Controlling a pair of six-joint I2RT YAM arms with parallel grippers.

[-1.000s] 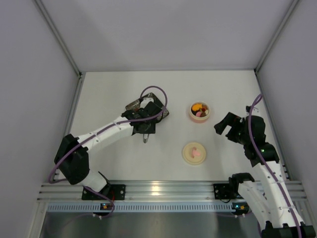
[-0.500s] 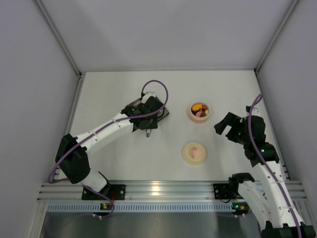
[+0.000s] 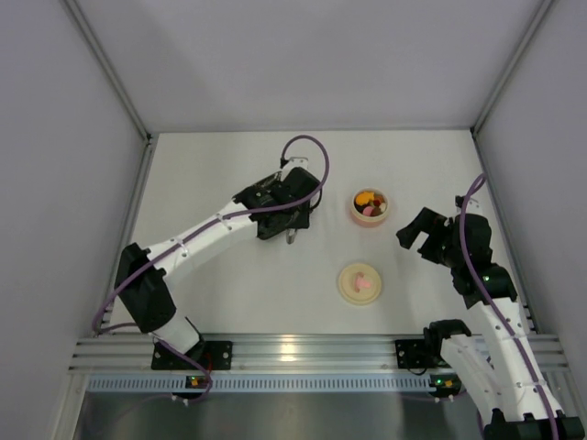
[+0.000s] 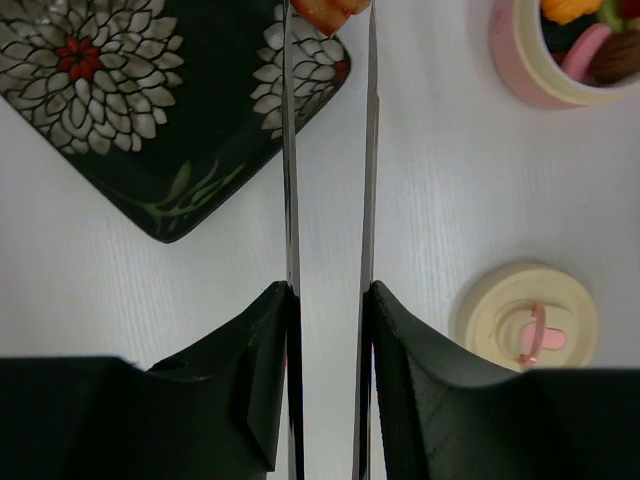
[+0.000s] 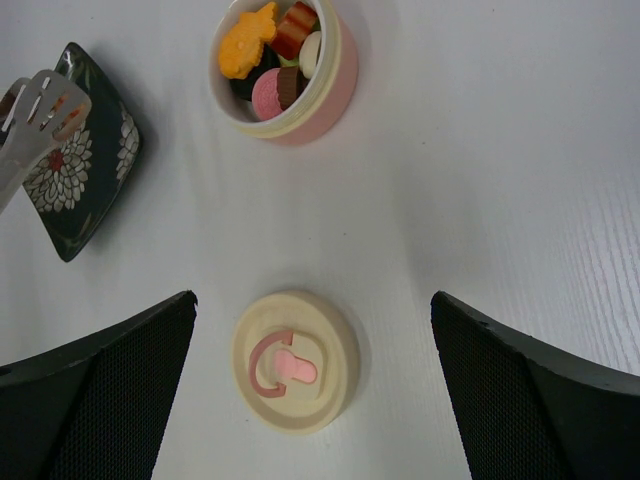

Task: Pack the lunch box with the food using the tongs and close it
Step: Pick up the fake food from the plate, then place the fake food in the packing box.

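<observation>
My left gripper (image 4: 328,290) is shut on the silvery tongs (image 4: 290,200), squeezing their two blades close together. An orange-red piece of food (image 4: 328,12) is pinched between the tong tips, past the corner of the floral plate (image 4: 150,100). The pink lunch box (image 3: 371,206) stands right of the left gripper (image 3: 286,220) and holds several pieces of food (image 5: 262,60). Its cream lid (image 3: 359,282) with the pink knob lies flat in front of it. My right gripper (image 5: 312,295) hangs open to the right of the lid (image 5: 295,360), touching nothing.
The dark floral plate (image 5: 85,165) lies left of the lunch box (image 5: 285,70), with the slotted tong tips (image 5: 40,110) over it. The white table ends at grey walls on three sides. The right arm (image 3: 459,247) stands near the right wall.
The left arm has swung right and farther away, carrying the tongs over the plate towards the lunch box. Its grip on the tongs has narrowed. The right arm has not moved.
</observation>
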